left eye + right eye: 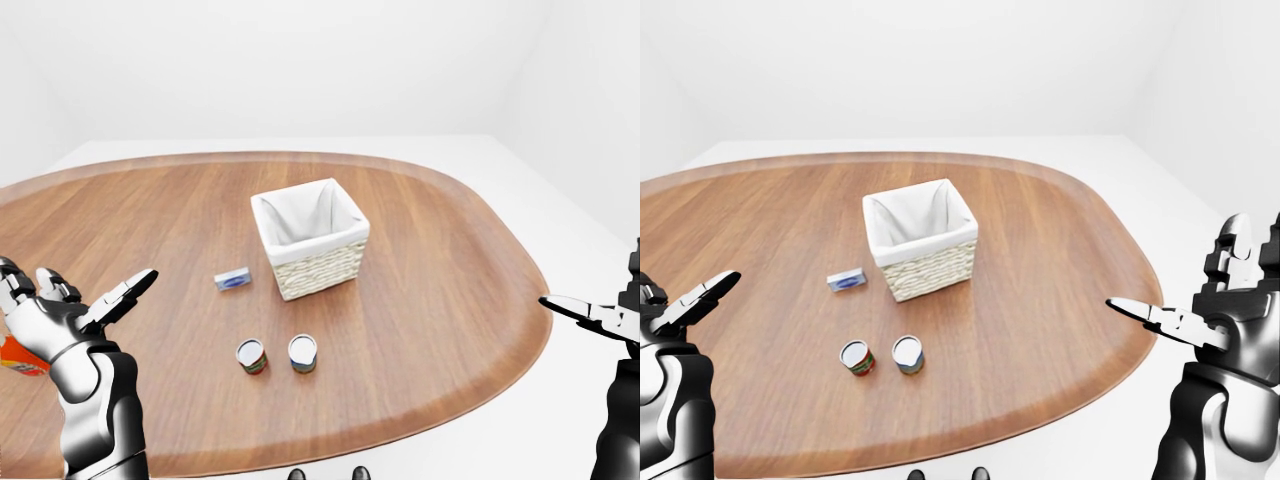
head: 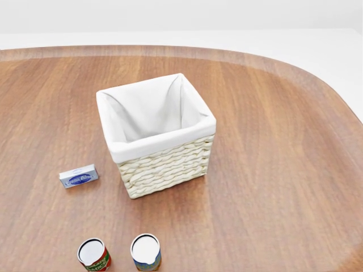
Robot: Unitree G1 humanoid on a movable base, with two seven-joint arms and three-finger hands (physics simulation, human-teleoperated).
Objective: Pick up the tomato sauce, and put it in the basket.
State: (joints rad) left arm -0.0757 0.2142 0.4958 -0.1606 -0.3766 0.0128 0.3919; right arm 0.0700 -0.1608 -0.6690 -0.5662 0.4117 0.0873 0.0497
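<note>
- The bench [image 2: 272,170] is an oval wooden surface carrying all items.
- The basket [image 2: 156,134], woven with a white cloth liner, stands upright near the bench centre.
- The tomato sauce can [image 2: 94,255], red-and-green labelled, stands upright below the basket in the head view, just beside a blue-labelled can [image 2: 146,252]; the two are apart.
- A small blue box [image 2: 79,176] lies flat, left of the basket.
- The left hand [image 1: 70,310] is raised at the left edge, fingers spread wide, holding nothing.
- The right hand [image 1: 1200,320] is raised beyond the right rim, fingers spread wide, holding nothing.
</note>
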